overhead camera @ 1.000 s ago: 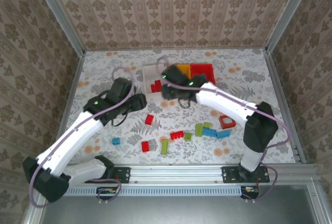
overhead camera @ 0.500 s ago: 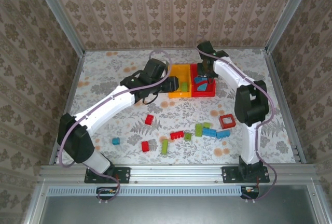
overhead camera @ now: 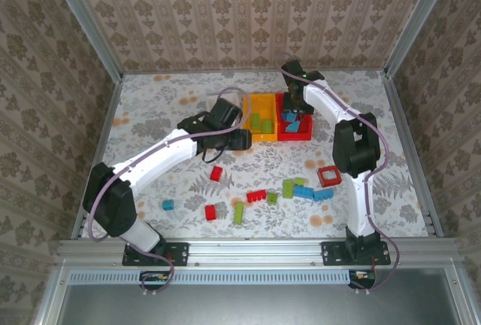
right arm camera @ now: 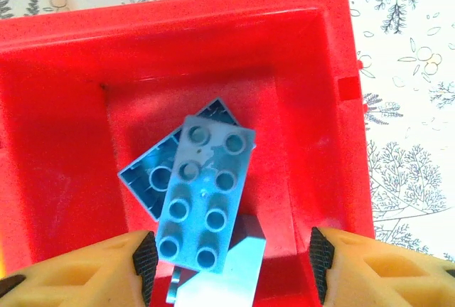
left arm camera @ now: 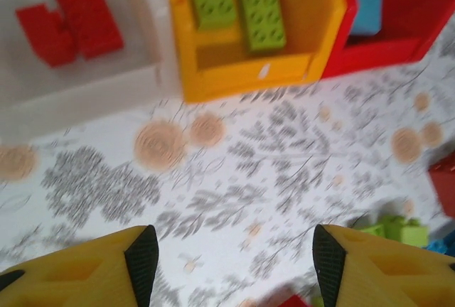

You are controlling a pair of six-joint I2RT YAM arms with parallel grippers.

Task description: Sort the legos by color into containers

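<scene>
The left gripper (left arm camera: 231,257), spread wide and empty, hangs over the tabletop (left arm camera: 234,165) near the white bin (left arm camera: 78,95) of red bricks (left arm camera: 78,15) and the orange-yellow bin (left arm camera: 249,79) with two green bricks (left arm camera: 261,12), while the right gripper (right arm camera: 233,261), also wide and empty, hovers above blue bricks (right arm camera: 206,193) in the red bin (right arm camera: 64,143).
</scene>
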